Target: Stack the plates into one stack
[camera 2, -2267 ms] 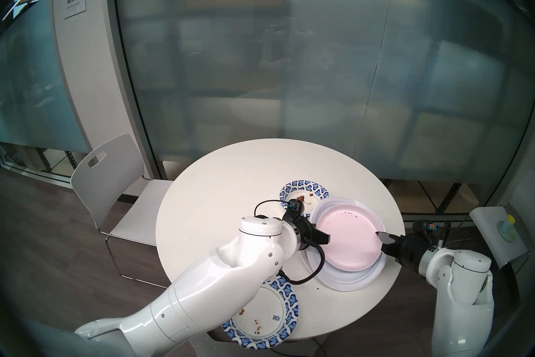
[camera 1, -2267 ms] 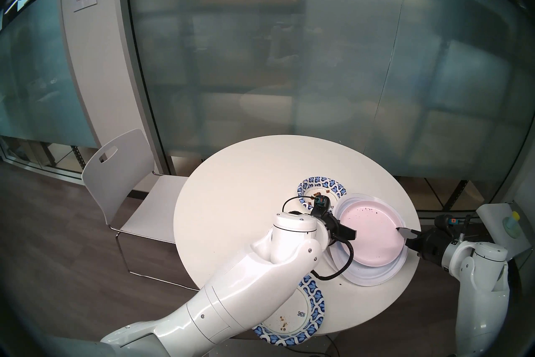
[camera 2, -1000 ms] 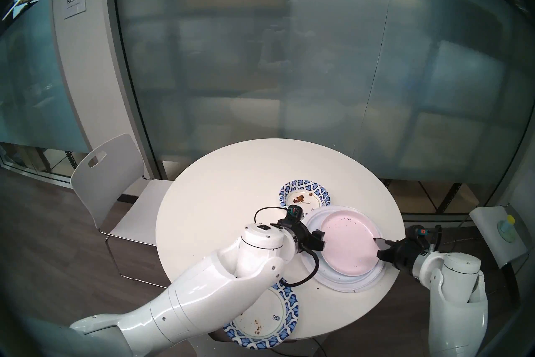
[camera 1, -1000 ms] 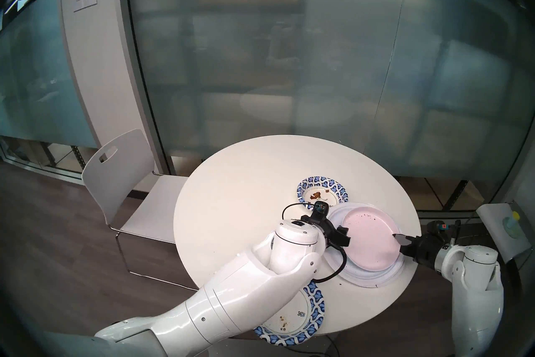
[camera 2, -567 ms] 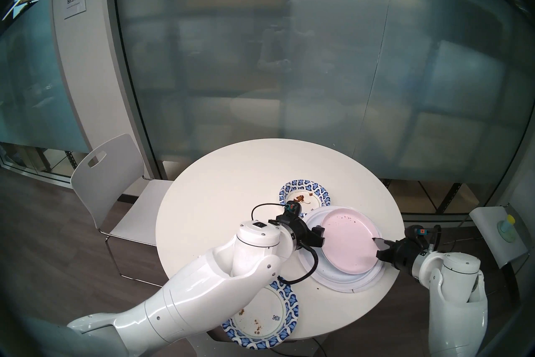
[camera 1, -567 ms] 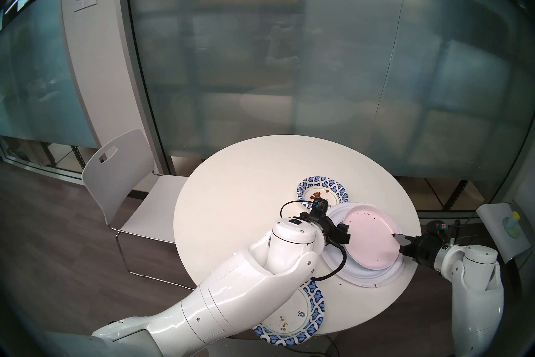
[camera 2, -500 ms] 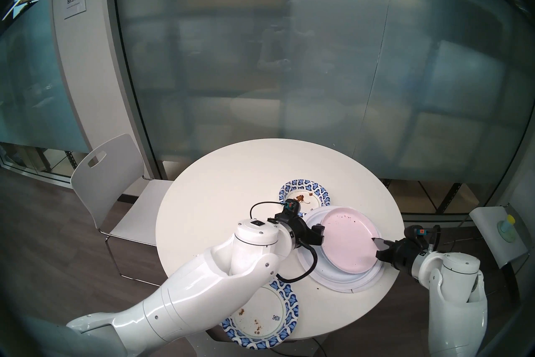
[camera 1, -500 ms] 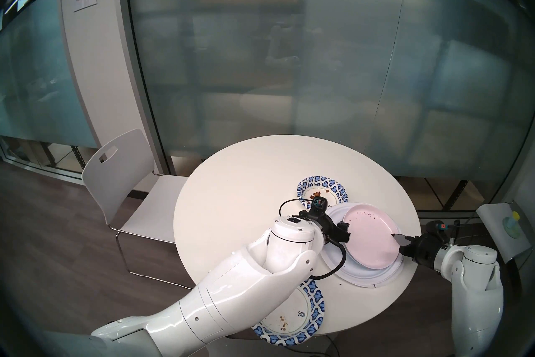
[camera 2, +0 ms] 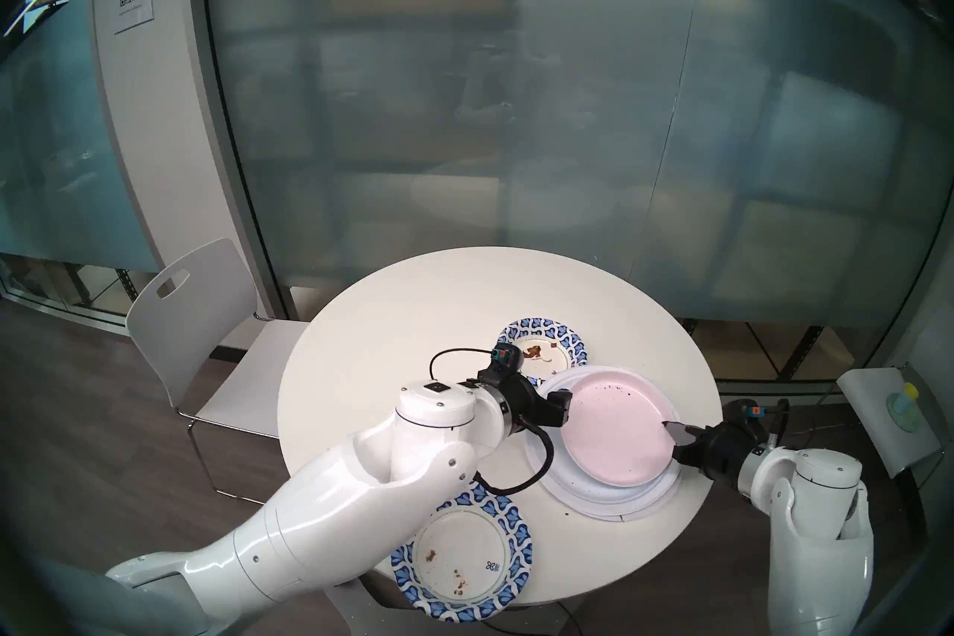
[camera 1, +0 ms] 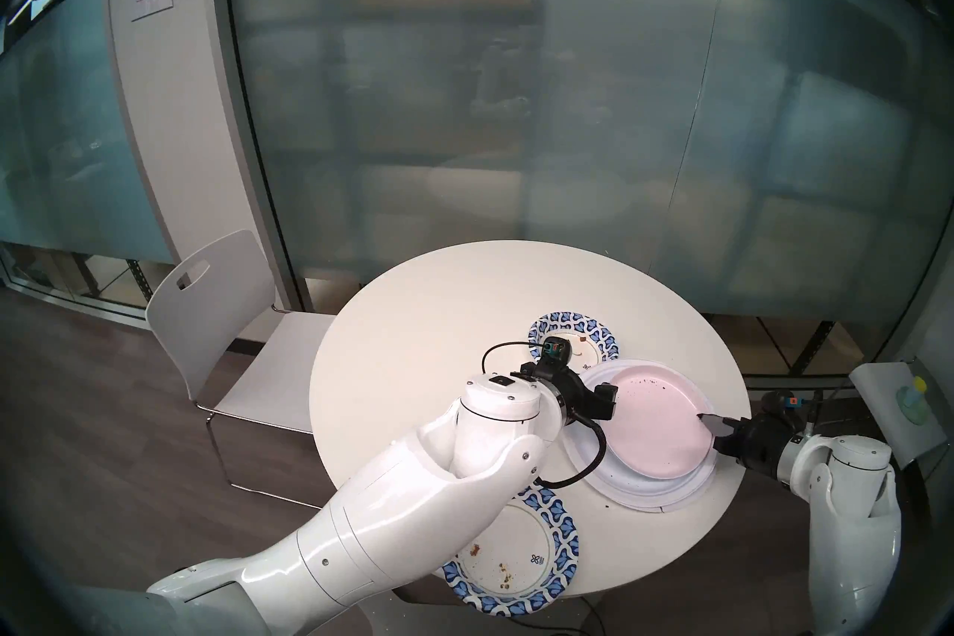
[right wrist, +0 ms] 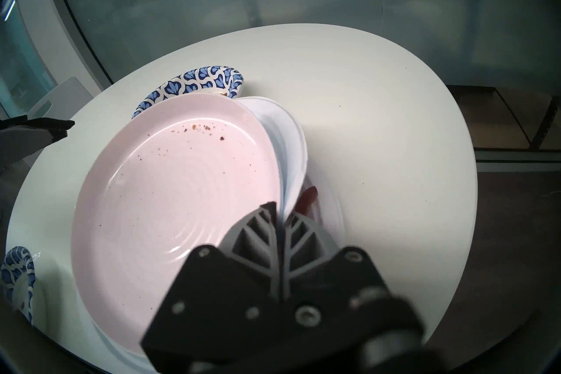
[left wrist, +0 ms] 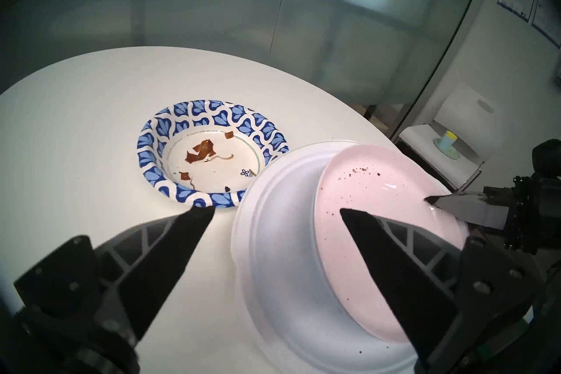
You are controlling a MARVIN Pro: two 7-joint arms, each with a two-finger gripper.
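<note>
The plates are split three ways on your table (camera 1: 413, 310): a patterned plate (camera 1: 516, 562) overhangs the near edge, a patterned bowl (camera 1: 573, 340) sits mid-table, and the stack (camera 1: 650, 480) lies at the right edge, pink plate (camera 1: 661, 423) topmost. Your left gripper (left wrist: 276, 211) hangs open over the stack's left rim, empty. Your right gripper (right wrist: 280, 212) is clamped on the rims of the pink plate and a white plate (right wrist: 291, 139), lifting that side.

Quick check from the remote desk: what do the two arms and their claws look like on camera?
Both arms are glossy white moulded shells with rounded joints and black wrist sections. A black cable loops from the left wrist. Each claw, left and right, has two black tapered fingers with grey triangular lattice ribbing on bolted black mounts.
</note>
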